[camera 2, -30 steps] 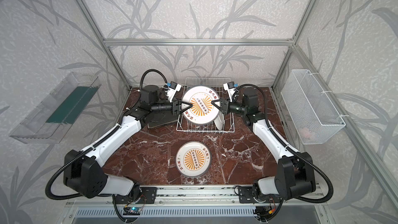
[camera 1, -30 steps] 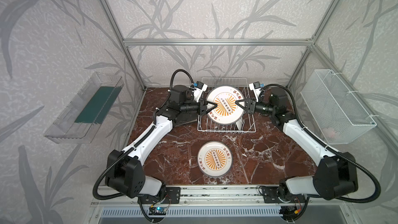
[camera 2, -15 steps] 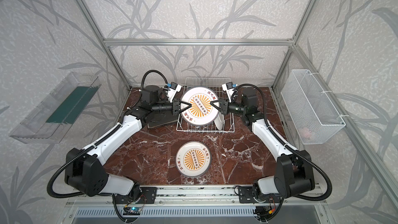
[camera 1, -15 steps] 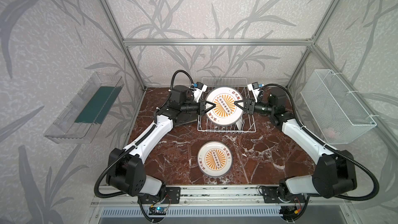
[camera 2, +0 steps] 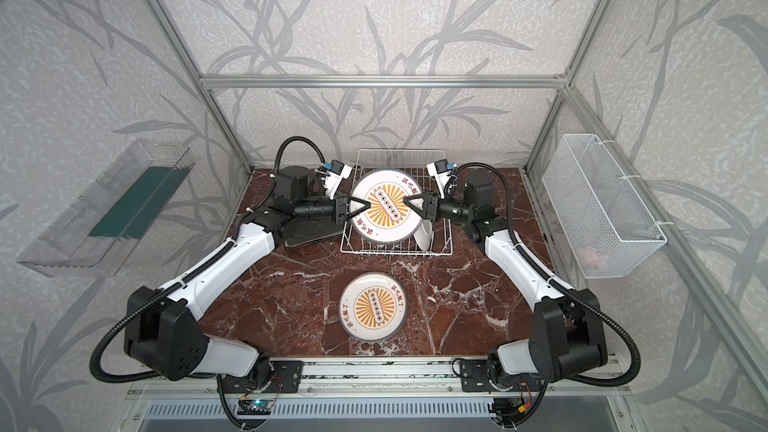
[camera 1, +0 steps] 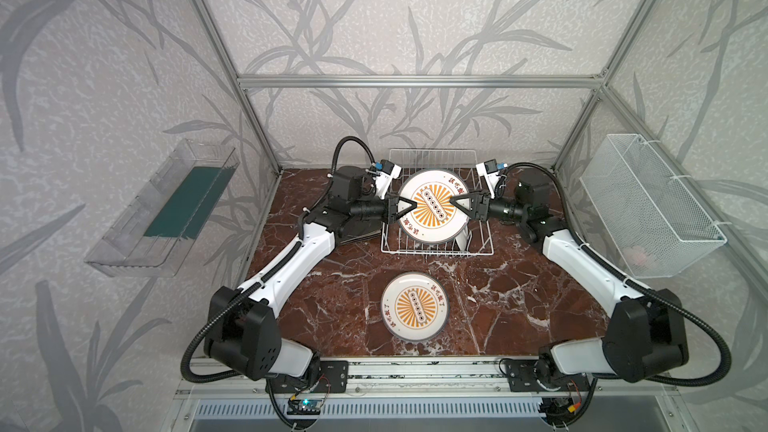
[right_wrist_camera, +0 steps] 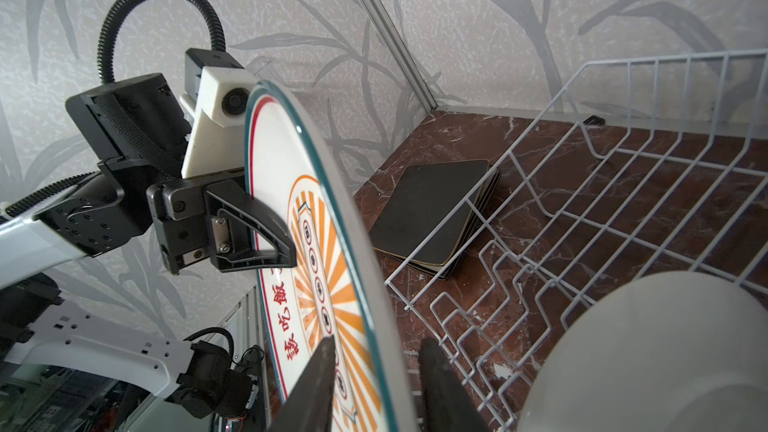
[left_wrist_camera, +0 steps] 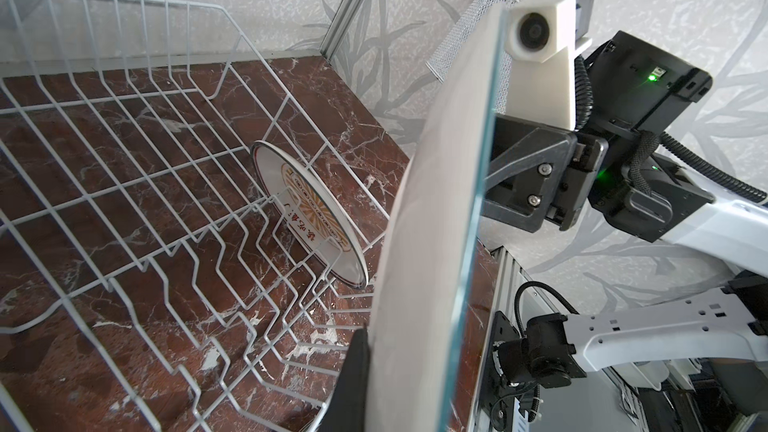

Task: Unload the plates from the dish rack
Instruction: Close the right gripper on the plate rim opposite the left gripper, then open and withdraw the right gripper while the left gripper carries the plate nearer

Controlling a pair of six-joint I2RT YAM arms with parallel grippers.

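Top view: glossy round sunburst plate (camera 1: 434, 206) upright over white wire dish rack (camera 1: 432, 157) at desk's (camera 1: 519, 292) far edge; left gripper (camera 1: 405, 206) clamped on its rim | left wrist: plain matte back; second plate (left_wrist_camera: 309, 209) slotted between prongs | right wrist: right gripper (right_wrist_camera: 378, 342) jaws apart, straddling rim; black square plates (right_wrist_camera: 428, 209) stacked flat beside rack.

Dish rack (camera 1: 432, 160) sits at the back, one plate (camera 1: 415, 306) flat in front. Square plates (camera 2: 311, 236) stacked just left of it.

Grey leaf-patterned walls (camera 1: 415, 14) and an aluminium frame (camera 1: 415, 81) enclose a red-brown marble tabletop (camera 1: 332, 305).
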